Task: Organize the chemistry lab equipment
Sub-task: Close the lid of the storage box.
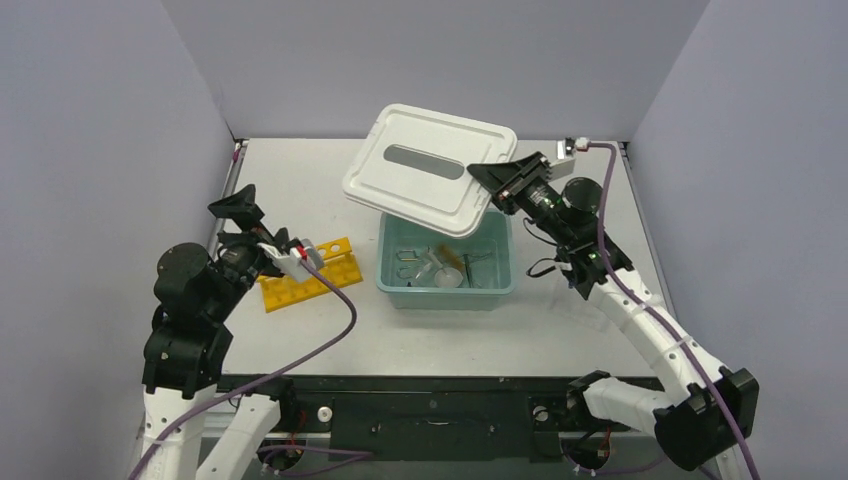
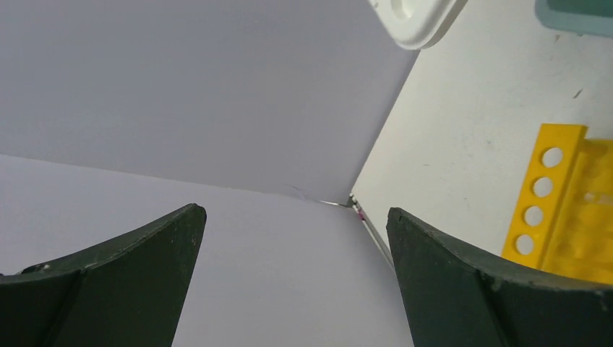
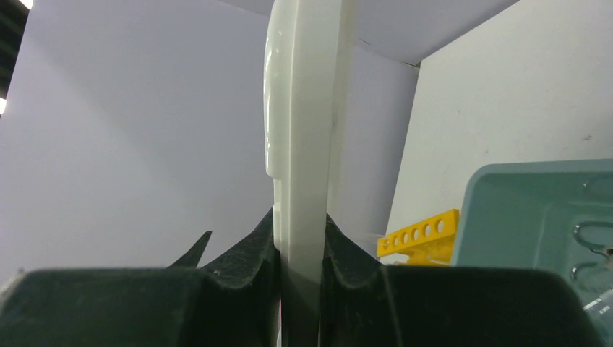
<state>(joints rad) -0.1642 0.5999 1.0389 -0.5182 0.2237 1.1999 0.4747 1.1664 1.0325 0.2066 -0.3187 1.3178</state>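
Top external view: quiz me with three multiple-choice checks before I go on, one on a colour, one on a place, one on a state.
1. What colour is the tub?
A. teal
B. red
C. black

2. Where is the yellow rack?
A. inside the tub
B. on the table, left of the tub
C. balanced on the tub's rim

3. What state is the white lid in?
A. lying flat on the table
B. closed on the tub
C. raised, clamped in the right gripper

Answers:
1. A: the tub's walls show teal from above.
2. B: the rack lies on the tabletop by the left arm, apart from the tub.
3. C: the right wrist view shows the fingers pinching the lid's edge, and the lid hangs tilted over the tub.
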